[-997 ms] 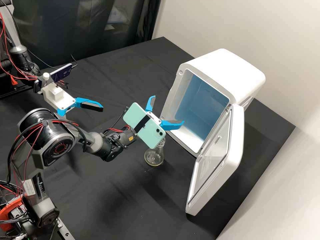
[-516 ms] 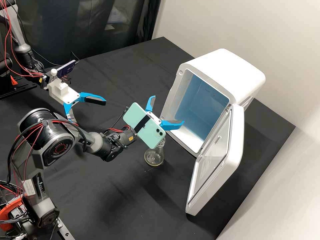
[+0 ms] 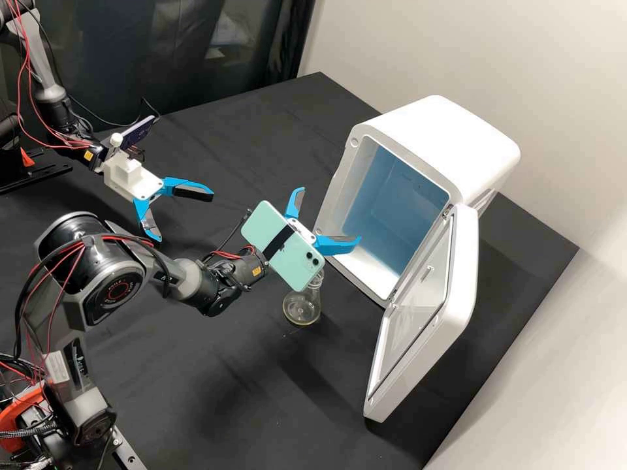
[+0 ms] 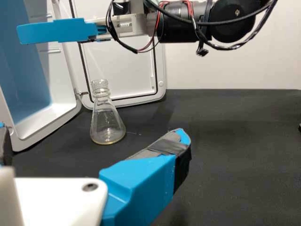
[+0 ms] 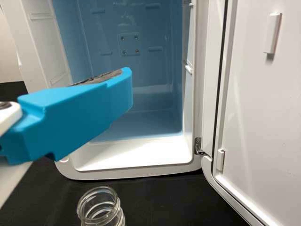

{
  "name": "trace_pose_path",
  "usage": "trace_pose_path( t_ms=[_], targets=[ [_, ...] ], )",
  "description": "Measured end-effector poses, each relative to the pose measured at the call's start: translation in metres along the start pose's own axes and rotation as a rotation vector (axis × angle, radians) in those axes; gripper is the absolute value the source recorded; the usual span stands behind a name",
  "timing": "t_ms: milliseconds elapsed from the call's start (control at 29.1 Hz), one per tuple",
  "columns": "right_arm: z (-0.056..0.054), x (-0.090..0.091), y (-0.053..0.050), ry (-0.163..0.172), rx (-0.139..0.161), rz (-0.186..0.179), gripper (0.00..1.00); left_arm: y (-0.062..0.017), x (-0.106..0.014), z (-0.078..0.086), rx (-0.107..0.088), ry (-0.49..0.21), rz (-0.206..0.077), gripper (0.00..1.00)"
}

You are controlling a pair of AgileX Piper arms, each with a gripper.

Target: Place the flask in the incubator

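Both my jaws are released; the right jaws hang above the flask, upright on the tabletop at 8 o'clock of the incubator. Closing off-centre could tip it.

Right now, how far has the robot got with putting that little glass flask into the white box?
Done: the incubator has its door open. In hand: the right hand, open, hovers above the flask, which stands upright on the bench outside. The left hand, open, hangs farther off. Remaining: grip the flask, set it inside.
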Motion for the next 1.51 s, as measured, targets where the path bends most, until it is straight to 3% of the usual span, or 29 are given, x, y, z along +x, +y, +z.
trace_pose_path(
  t_ms=[378, 550, 722, 894, 997, 1238, 1513],
  targets=[
    [0.0, 0.0, 0.001, 0.002, 0.006, 0.005, 1.0, -0.0038, 0.0, -0.008, -0.009, 0.032, -0.013, 1.0],
    [0.012, -0.013, 0.002, 0.016, 0.018, 0.021, 1.0, -0.0038, 0.0, -0.008, -0.009, 0.032, -0.013, 1.0],
    [0.033, -0.029, -0.003, -0.02, 0.02, 0.002, 1.0, -0.0029, 0.001, -0.009, -0.008, 0.031, -0.009, 1.0],
    [0.054, -0.04, -0.011, -0.082, 0.035, -0.047, 1.0, -0.0029, 0.001, -0.009, -0.008, 0.031, -0.009, 1.0],
    [0.06, -0.046, -0.015, -0.103, 0.048, -0.066, 1.0, -0.0029, 0.001, -0.009, -0.008, 0.031, -0.009, 1.0],
    [0.065, -0.049, -0.021, -0.104, 0.052, -0.085, 1.0, -0.0029, 0.001, -0.009, -0.008, 0.031, -0.009, 1.0],
    [0.085, -0.041, -0.038, -0.175, 0.058, -0.133, 1.0, -0.0029, 0.001, -0.009, -0.008, 0.031, -0.009, 1.0]
  ],
)
